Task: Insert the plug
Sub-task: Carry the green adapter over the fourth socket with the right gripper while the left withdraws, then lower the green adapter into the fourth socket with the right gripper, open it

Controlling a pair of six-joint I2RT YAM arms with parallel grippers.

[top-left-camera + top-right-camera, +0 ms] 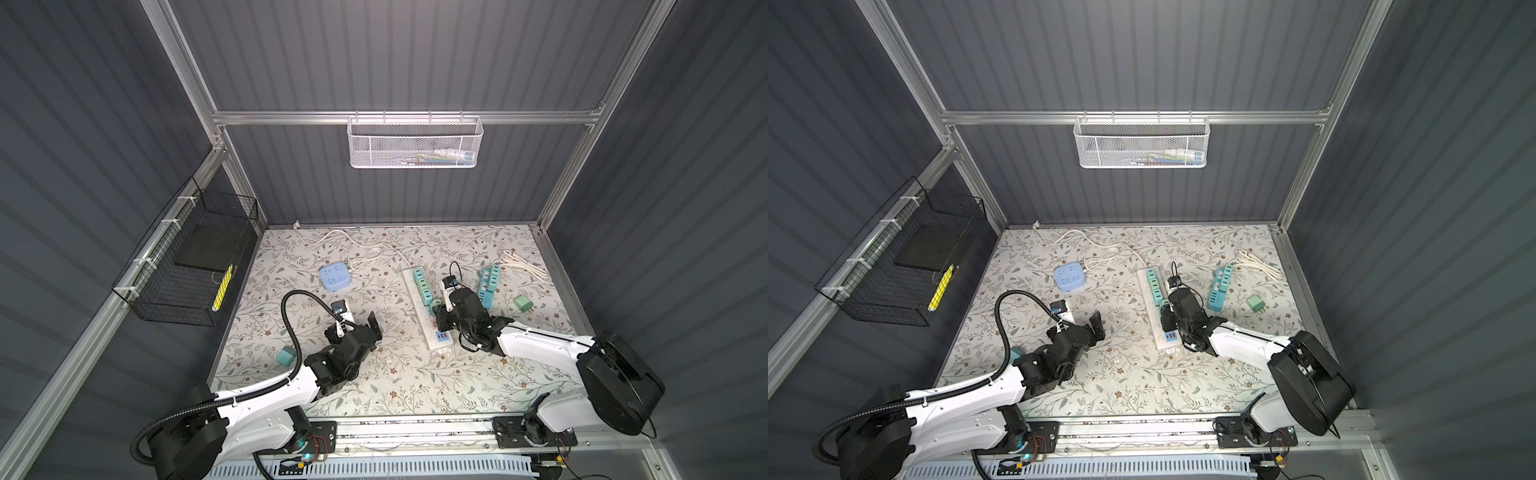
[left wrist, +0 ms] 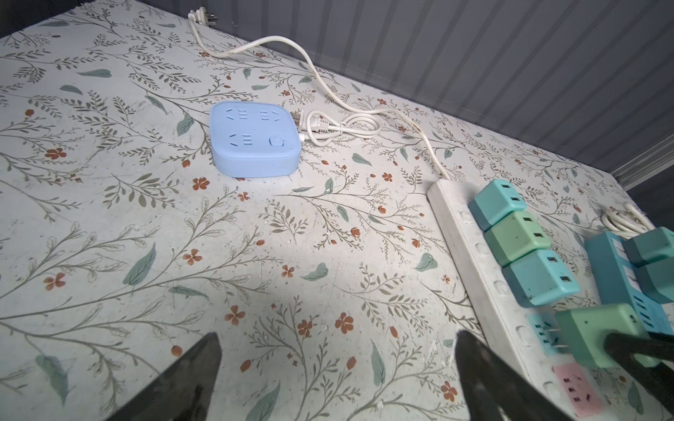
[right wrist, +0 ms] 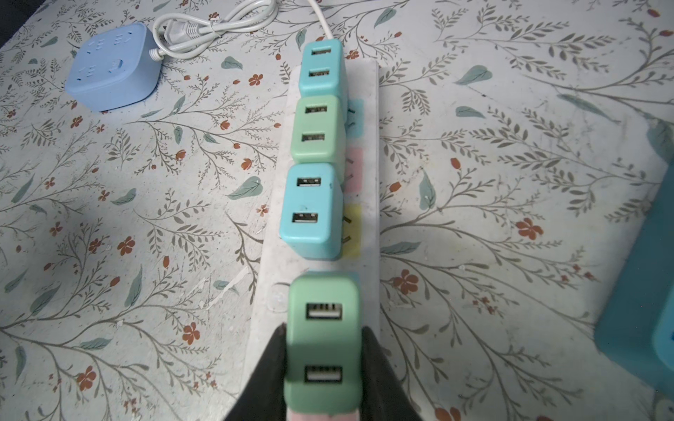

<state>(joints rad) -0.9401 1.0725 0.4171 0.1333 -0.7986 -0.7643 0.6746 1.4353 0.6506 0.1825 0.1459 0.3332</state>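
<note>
My right gripper (image 3: pixel 324 329) is shut on a green two-port plug (image 3: pixel 322 350), one finger on each side of it. It holds the plug over the white power strip (image 3: pixel 368 255), just in front of a row of three plugs seated in the strip. In the left wrist view the green plug (image 2: pixel 598 331) shows bare prongs whose tips reach a teal socket (image 2: pixel 539 328). Both top views show this grip (image 1: pixel 436 309) (image 1: pixel 1165 309). My left gripper (image 2: pixel 337 337) is open over bare table left of the strip, holding nothing (image 1: pixel 355 326) (image 1: pixel 1077 326).
A blue square socket box (image 1: pixel 334 277) with its coiled cord lies at the back left. To the right of the white strip are a teal strip with plugs (image 1: pixel 489 286), a loose green plug (image 1: pixel 523 303) and a coiled white cable (image 1: pixel 523 264). Another teal plug (image 1: pixel 286 356) sits by the left arm.
</note>
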